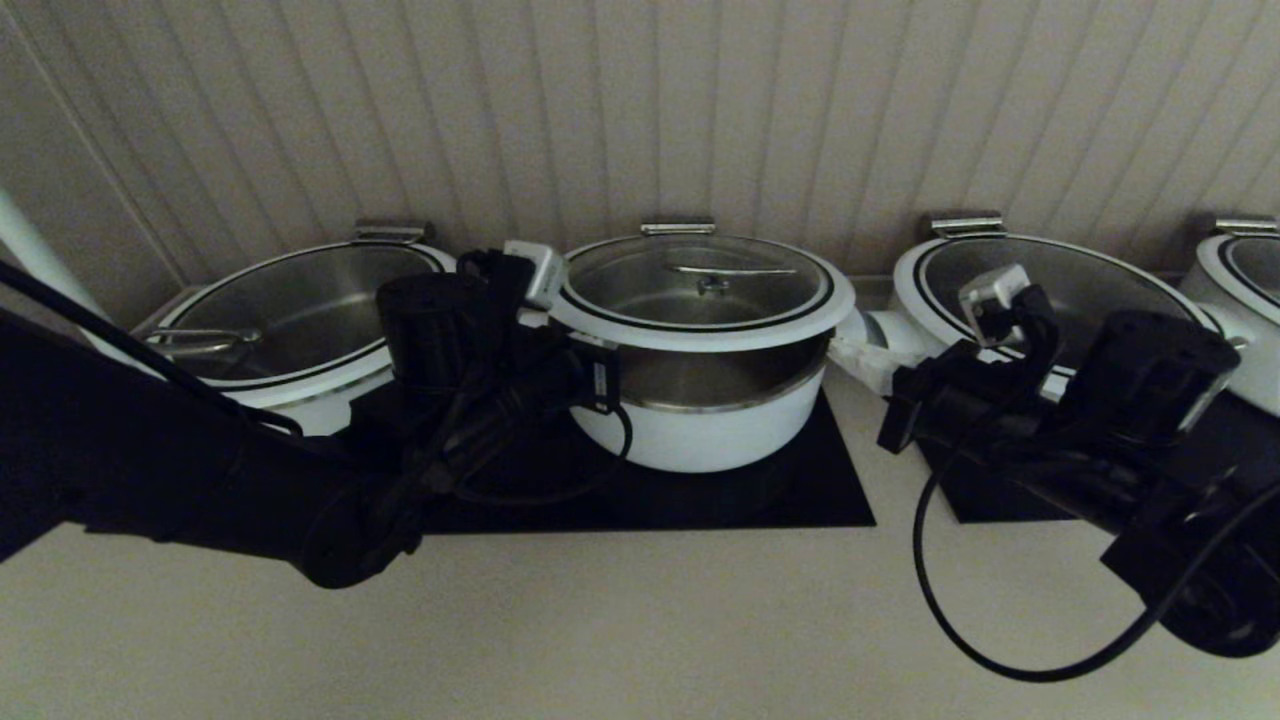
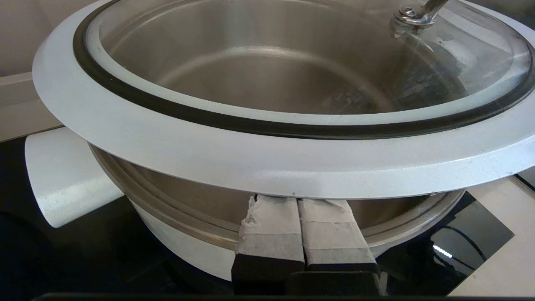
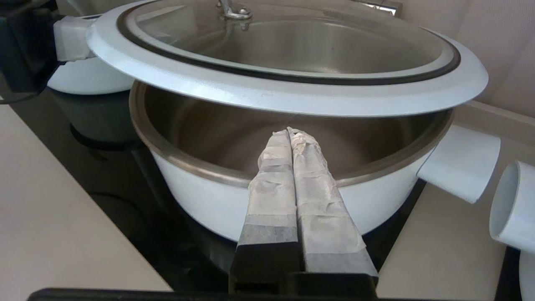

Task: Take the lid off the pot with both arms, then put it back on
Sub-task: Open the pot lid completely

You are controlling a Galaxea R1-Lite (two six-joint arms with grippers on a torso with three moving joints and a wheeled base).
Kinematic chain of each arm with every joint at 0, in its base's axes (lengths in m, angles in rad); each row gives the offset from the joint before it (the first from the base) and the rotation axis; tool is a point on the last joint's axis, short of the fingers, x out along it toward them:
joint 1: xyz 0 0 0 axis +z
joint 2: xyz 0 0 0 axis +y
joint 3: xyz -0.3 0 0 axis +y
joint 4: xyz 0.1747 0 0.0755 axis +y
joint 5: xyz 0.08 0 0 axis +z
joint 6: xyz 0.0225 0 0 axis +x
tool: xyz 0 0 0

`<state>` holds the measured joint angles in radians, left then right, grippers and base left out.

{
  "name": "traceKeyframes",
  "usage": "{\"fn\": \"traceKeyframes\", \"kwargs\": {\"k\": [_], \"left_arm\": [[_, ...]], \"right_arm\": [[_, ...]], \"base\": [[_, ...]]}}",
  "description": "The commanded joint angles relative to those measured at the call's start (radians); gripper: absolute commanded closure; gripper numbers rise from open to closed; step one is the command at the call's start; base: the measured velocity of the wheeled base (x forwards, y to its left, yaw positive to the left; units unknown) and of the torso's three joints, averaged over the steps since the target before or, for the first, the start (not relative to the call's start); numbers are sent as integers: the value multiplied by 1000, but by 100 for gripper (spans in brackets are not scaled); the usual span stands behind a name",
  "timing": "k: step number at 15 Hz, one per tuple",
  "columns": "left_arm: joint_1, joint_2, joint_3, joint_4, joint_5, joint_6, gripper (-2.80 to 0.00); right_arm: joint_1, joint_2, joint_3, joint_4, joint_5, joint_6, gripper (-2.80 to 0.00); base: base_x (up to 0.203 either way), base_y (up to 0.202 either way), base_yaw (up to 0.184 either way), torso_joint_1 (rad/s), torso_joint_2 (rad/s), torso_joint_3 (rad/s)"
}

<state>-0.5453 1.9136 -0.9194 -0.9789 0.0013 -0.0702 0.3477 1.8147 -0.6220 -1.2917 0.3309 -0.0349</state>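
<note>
Lid (image 1: 700,290) held raised above the pot (image 1: 700,430), gap showing steel bowl rim; pot sits on black mat on tabletop (image 1: 600,620). Left end effector (image 2: 298,200) fingers pressed together, tips under lid rim. Right end effector (image 3: 290,134) pressed together under opposite rim; contact hidden. Neighbouring pots partly blocked by arms.

Head view dim, brownish; black arms (image 1: 200,480) lose nearly all detail in shadow. Wall panel lines (image 1: 640,110) fan outward and bend toward edges, wide-lens distortion. Both wrist views much brighter, evenly lit, no hard shadows. Soft glare on white lid rim (image 2: 267,167) and on glass (image 3: 292,37). Small bright reflection on black cooktop (image 2: 443,251). Fingers (image 3: 292,200) close to lens, slightly soft.
</note>
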Motion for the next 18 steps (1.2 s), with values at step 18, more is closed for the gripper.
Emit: {"fn": "traceKeyframes", "kwargs": {"k": [18], "left_arm": [[1, 12, 2, -6, 0, 0, 0]], "right_arm": [[4, 22, 79, -9, 19, -10, 0]], "base": [[0, 0, 0, 0, 0, 0]]}}
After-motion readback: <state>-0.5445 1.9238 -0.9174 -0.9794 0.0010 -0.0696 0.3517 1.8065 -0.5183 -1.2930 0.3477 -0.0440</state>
